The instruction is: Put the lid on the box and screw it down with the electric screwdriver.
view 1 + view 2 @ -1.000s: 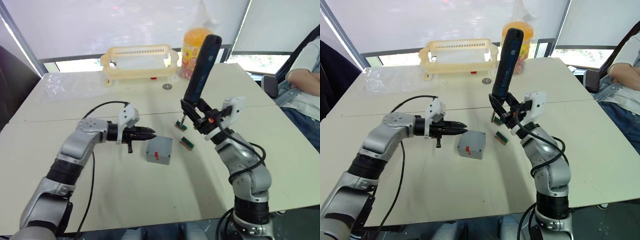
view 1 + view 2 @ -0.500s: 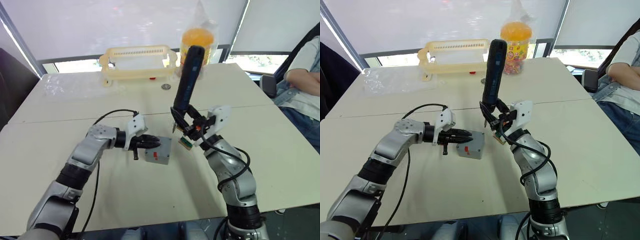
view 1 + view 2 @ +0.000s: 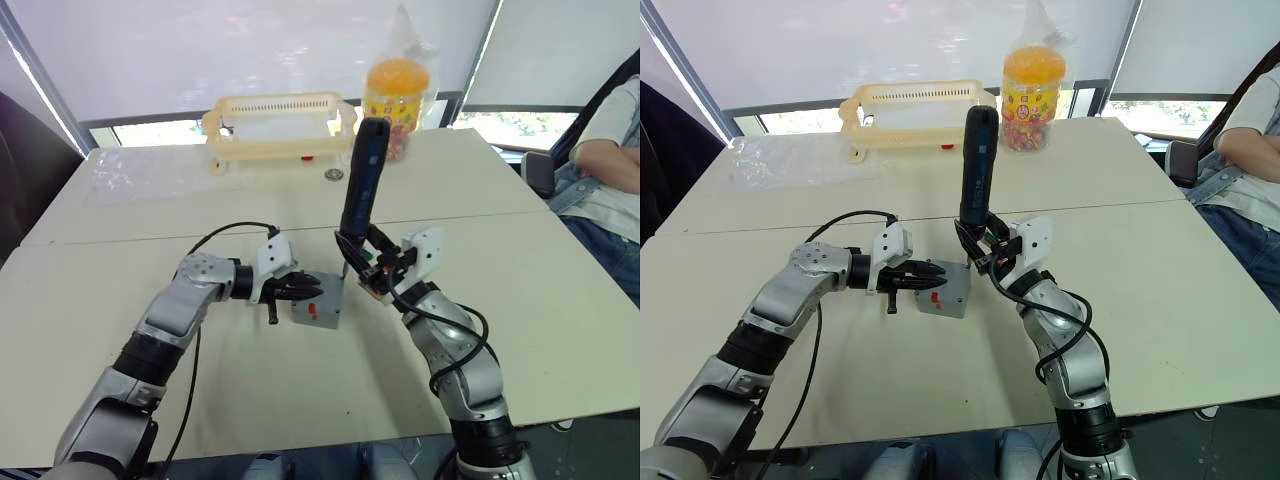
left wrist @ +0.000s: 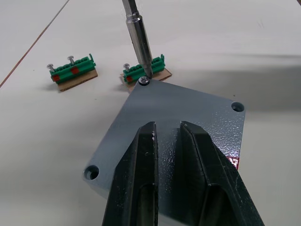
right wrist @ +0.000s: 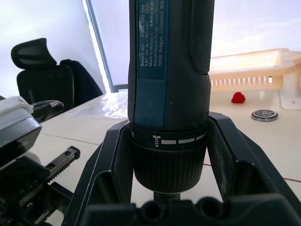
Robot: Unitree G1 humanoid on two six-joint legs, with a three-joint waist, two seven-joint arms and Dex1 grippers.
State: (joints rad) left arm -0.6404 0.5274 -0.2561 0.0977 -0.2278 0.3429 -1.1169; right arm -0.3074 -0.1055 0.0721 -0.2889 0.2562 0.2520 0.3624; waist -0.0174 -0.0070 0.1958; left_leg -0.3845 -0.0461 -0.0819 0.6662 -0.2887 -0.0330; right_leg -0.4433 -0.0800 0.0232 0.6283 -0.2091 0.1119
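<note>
The grey lid (image 4: 188,117) lies on the grey box (image 3: 318,308), which has a red mark on its side and stands at the table's middle. My left gripper (image 4: 167,129) reaches in from the left with its two black fingers (image 4: 141,188) close together over the lid's top. My right gripper (image 3: 365,262) is shut on the electric screwdriver (image 3: 360,185), held nearly upright just right of the box. Its metal bit (image 4: 136,37) stands on a screw (image 4: 144,81) at the lid's far corner. Two other corner holes (image 4: 238,107) look open.
Two green terminal strips (image 4: 73,75) holding screws lie just beyond the box. A yellow basket (image 3: 278,125), an orange-lidded jar (image 3: 393,95) and a metal ring (image 3: 334,174) sit at the table's far side. A seated person (image 3: 610,165) is at the right edge.
My right arm has brought the screwdriver left and down until its bit meets the lid's corner. My left gripper has moved mostly down, from the box's edge to over the lid.
</note>
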